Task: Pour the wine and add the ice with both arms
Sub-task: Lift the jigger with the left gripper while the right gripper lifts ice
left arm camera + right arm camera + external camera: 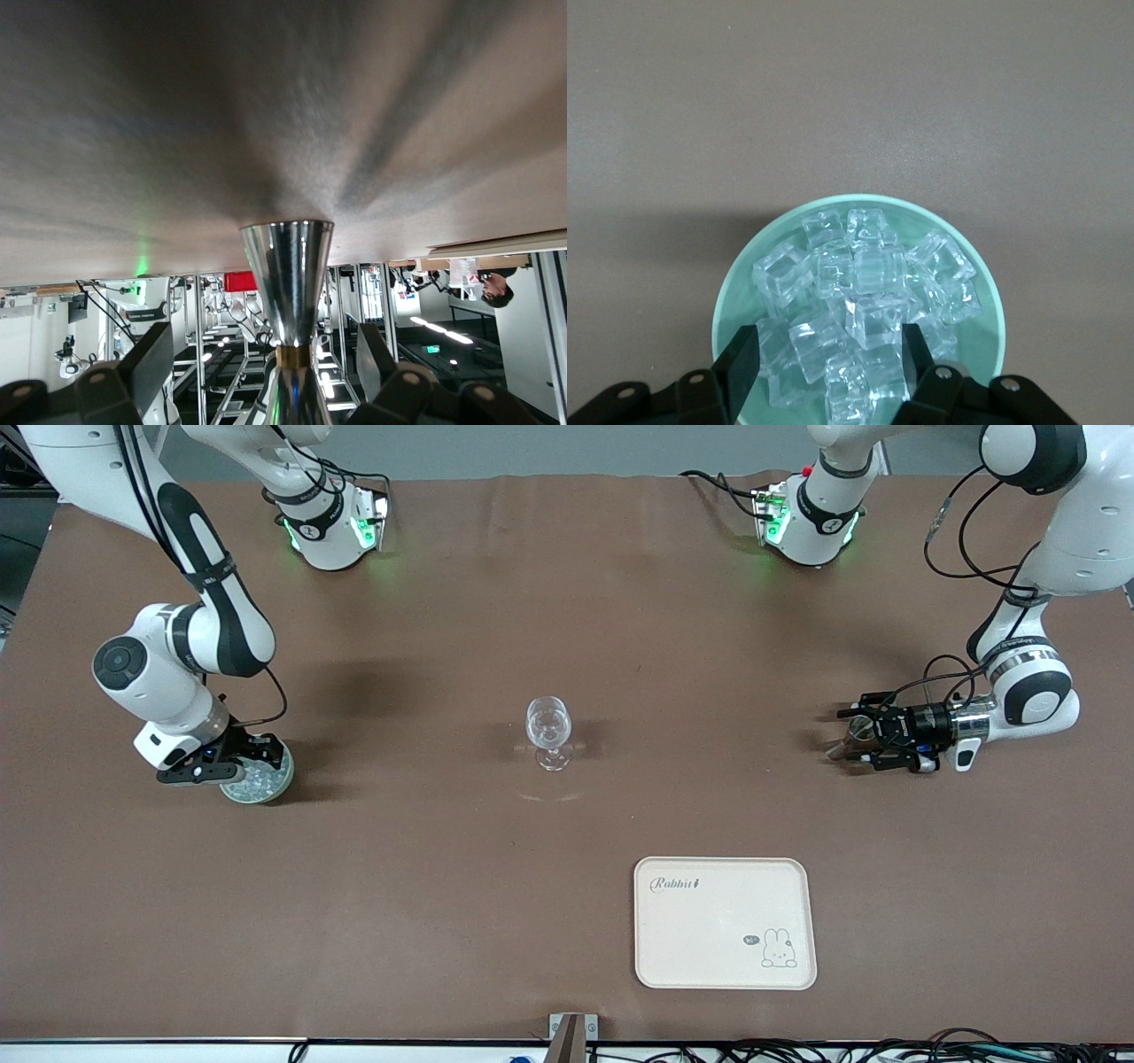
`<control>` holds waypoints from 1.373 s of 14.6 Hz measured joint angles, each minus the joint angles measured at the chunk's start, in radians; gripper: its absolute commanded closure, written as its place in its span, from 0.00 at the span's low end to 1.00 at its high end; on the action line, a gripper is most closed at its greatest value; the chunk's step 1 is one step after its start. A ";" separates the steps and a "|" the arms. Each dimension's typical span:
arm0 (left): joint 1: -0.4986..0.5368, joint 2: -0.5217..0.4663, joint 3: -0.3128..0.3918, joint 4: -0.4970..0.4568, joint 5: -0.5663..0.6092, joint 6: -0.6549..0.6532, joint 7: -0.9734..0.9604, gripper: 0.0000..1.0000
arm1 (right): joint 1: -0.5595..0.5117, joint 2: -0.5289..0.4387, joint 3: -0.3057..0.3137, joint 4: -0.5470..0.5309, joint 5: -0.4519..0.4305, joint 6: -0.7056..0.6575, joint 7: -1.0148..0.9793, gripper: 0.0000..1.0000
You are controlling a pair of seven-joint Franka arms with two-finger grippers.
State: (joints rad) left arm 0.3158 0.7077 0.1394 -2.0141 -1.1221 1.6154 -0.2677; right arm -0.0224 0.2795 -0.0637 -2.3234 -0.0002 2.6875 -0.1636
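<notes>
An empty clear wine glass point(548, 731) stands at the middle of the table. A pale green bowl point(266, 786) full of clear ice cubes point(859, 292) sits toward the right arm's end. My right gripper point(232, 766) hangs just over the bowl point(735, 292). In the right wrist view the gripper point(830, 332) is open, with its fingertips just above the cubes. A shiny metal jigger point(288, 274) stands toward the left arm's end point(852, 735). My left gripper point(864, 737) lies level at it. It is open point(264, 336), with a finger on each side of the jigger and not touching it.
A cream tray point(725, 921) with a rabbit print lies near the front camera, toward the left arm's end. A brown cloth point(567, 602) covers the whole table. The two arm bases point(332, 522) stand along the edge farthest from the camera.
</notes>
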 measured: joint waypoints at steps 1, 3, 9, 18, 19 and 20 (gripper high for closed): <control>0.008 0.003 0.000 0.001 0.000 -0.006 0.001 0.13 | 0.000 0.003 -0.001 0.000 0.000 0.005 0.000 0.33; 0.014 0.006 0.001 0.001 -0.014 -0.012 0.001 0.24 | 0.000 0.011 -0.001 0.000 0.000 0.021 0.000 0.40; 0.013 0.010 0.000 0.001 -0.047 -0.023 0.001 0.32 | -0.001 0.019 -0.003 0.001 0.000 0.034 0.000 0.81; 0.013 0.013 0.001 0.001 -0.048 -0.044 0.001 0.89 | -0.001 0.020 -0.005 0.021 0.000 -0.028 0.001 0.89; 0.014 0.015 0.001 0.001 -0.048 -0.051 0.000 0.92 | -0.001 0.020 -0.005 0.036 0.000 -0.065 0.002 0.89; 0.015 0.016 0.002 0.001 -0.048 -0.054 0.000 0.97 | -0.001 0.020 -0.005 0.051 0.000 -0.098 0.002 0.90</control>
State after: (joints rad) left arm 0.3310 0.7232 0.1409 -2.0132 -1.1699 1.5610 -0.2677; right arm -0.0232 0.2992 -0.0683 -2.2720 -0.0002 2.5897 -0.1616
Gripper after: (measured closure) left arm 0.789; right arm 0.890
